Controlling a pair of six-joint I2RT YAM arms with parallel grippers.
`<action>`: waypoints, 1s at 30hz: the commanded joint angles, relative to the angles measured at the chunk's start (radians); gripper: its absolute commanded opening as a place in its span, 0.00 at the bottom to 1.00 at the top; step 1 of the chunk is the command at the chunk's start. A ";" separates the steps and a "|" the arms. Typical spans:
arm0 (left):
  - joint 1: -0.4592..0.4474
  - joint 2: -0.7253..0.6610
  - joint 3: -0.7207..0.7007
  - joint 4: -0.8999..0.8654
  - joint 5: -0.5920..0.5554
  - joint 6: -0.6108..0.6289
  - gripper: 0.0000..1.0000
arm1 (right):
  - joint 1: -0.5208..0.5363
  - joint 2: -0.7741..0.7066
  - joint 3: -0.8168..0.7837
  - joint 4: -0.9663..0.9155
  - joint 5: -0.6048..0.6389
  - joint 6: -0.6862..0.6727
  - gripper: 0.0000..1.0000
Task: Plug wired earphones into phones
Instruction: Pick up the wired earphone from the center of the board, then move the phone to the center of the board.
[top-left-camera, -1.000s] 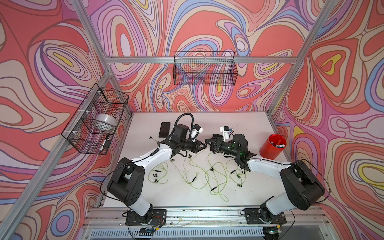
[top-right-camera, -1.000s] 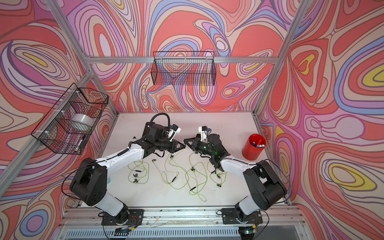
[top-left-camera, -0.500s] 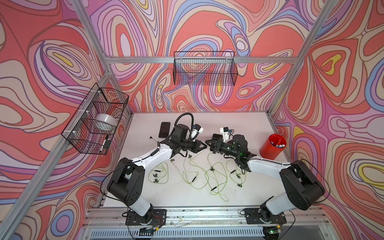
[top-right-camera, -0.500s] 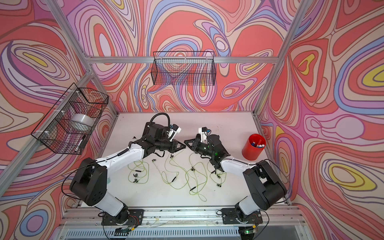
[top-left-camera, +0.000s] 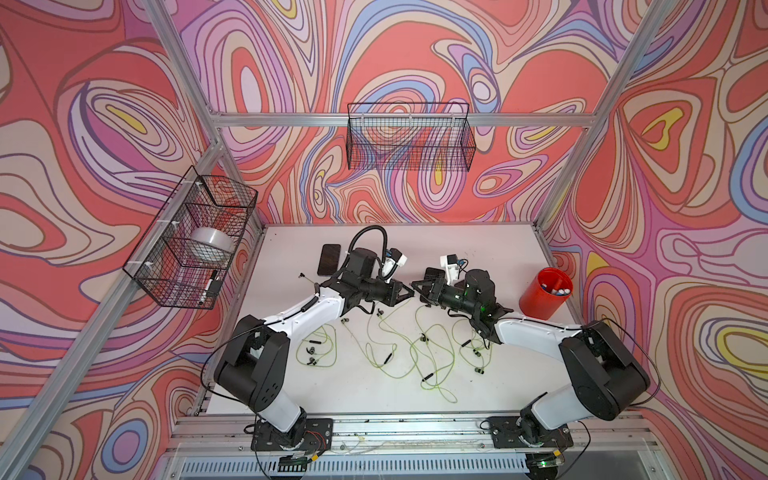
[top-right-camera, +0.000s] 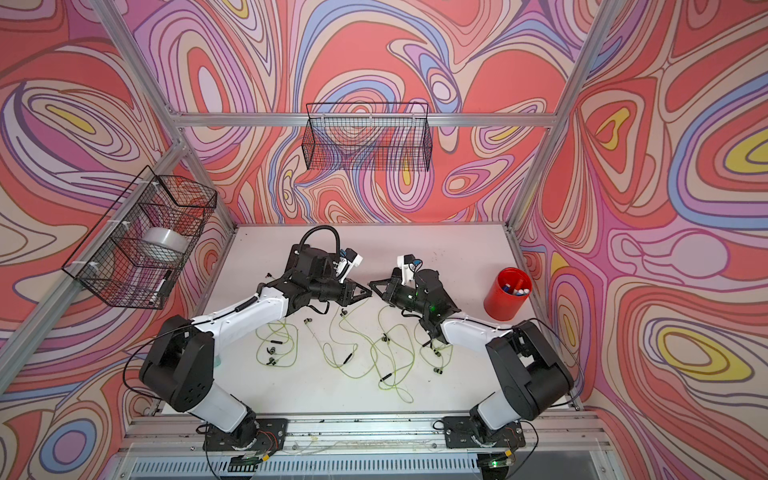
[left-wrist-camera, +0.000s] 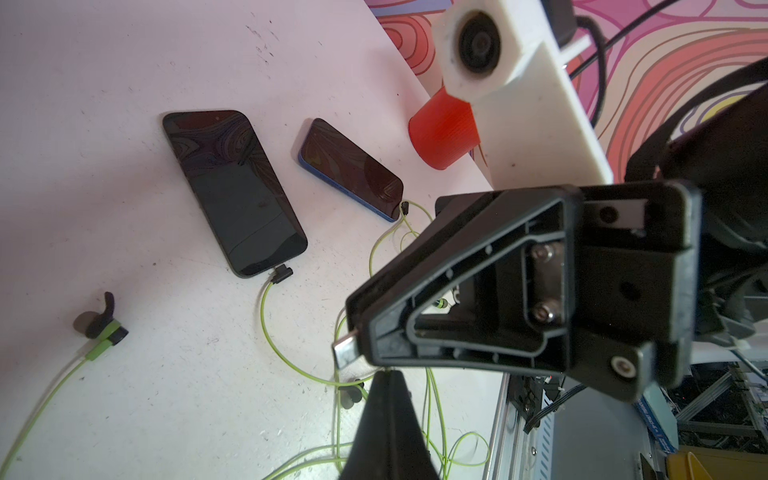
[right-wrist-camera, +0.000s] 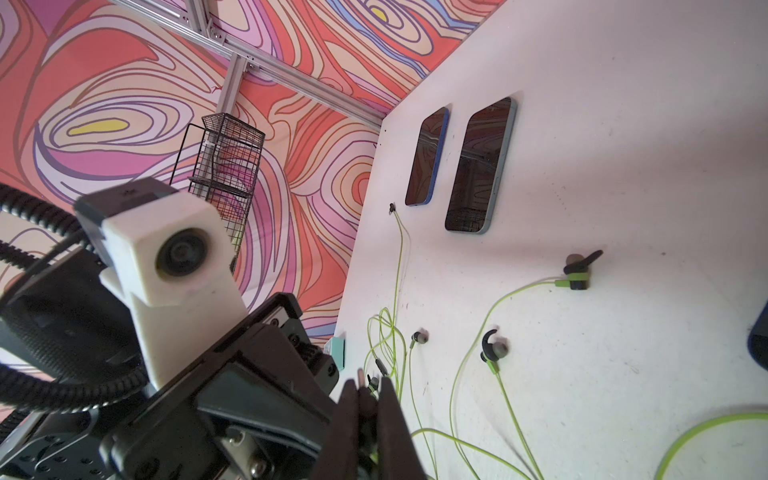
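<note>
White tabletop. The right gripper pinches a plug, tip to tip with the closed left gripper. Unplugged phones lie far-left, lengthwise near-to-far, nearer the left arm.

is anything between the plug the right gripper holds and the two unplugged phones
Probably yes. In a top view the left gripper and its wrist hang between the right gripper, with its plug, and the unplugged phone. On the table only earbuds and loose cord lie between.
</note>
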 joint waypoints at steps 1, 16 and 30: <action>0.003 0.001 -0.001 0.012 -0.003 0.004 0.00 | 0.005 -0.010 -0.019 0.003 0.007 -0.016 0.00; 0.136 -0.096 0.152 -0.391 -0.551 -0.154 0.78 | -0.007 -0.052 -0.015 -0.069 0.013 -0.075 0.00; 0.137 0.475 0.693 -0.772 -0.786 -0.041 1.00 | -0.006 -0.179 -0.002 -0.374 0.113 -0.208 0.00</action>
